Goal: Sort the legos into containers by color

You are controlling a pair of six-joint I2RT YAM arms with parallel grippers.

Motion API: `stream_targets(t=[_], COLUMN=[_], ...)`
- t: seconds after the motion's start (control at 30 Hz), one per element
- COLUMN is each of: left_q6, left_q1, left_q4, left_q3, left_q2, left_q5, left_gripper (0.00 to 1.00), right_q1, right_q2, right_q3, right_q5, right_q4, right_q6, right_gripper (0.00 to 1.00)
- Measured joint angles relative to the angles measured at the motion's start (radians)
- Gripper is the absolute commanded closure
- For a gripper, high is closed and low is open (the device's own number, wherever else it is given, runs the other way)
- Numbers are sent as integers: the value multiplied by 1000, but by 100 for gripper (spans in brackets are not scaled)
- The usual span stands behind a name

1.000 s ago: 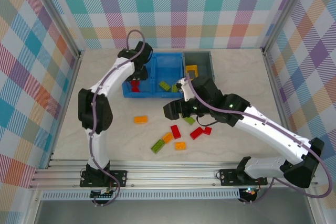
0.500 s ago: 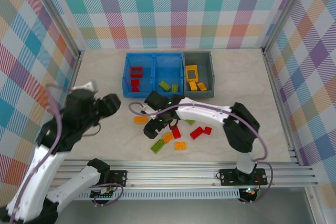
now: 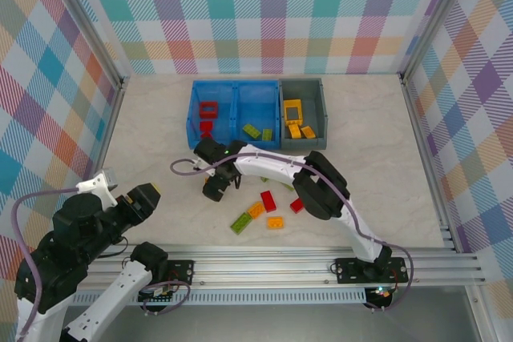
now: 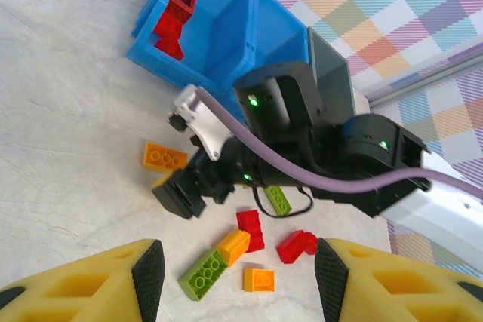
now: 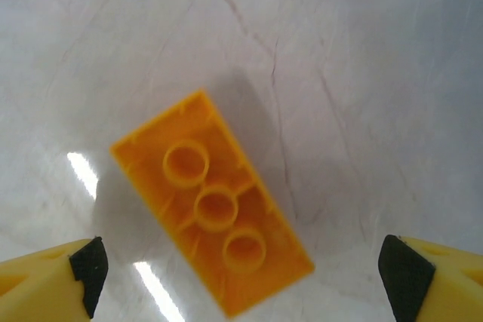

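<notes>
An orange lego [image 5: 215,213] lies hollow side up on the table, and my right gripper [image 5: 243,271] hangs open just above it, one finger on each side. From above, the right gripper [image 3: 212,186] covers that brick. My left gripper [image 4: 240,284] is open and holds nothing, drawn back at the near left [image 3: 143,200]. Loose legos lie together: a red one [image 3: 268,200], a green one [image 3: 240,223], two orange ones [image 3: 256,210] [image 3: 274,222] and another red [image 3: 296,205]. The blue container [image 3: 233,86] holds red and green bricks. The grey container [image 3: 322,110] holds yellow ones.
The right arm [image 3: 272,167] stretches leftward across the table over the loose bricks; a green brick [image 4: 278,200] lies under it. Both bins stand at the back centre. Checked walls close the table on three sides, and a metal rail [image 3: 264,266] runs along the near edge.
The left arm has drawn back from the blue bin to the near left corner. The right gripper has swung left across the loose bricks to the orange one.
</notes>
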Motion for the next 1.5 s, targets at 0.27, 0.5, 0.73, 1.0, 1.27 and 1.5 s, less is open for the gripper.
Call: stream_targets(t=[0.27,0.5,0.73,1.0,1.27,1.5], left_q6=[0,0,1,-45,-42,-20], left_q1=[0,0,0,-11,-398,-568], left_q4=[1,2,37,282,498,612], left_q3=[0,-4,-61,-129,6,68], left_q2=[0,0,26,251,668,903], left_q5=[19,27,129,303,106,-87], left_gripper=[43,43,43,45,47,48], right_q1=[0,0,-2,-159,-502,-578], right_q2=[98,95,-91,-573,-549,-221], right_q3=[134,126,-74,-267,-279,-3], right_q5=[11,12,38,89,198,291], right_q4=[-50,-62,-50,-58,-129,-235], right_q6=[34,81,144,278,402,432], right_gripper=[40,65,70,68,68,68])
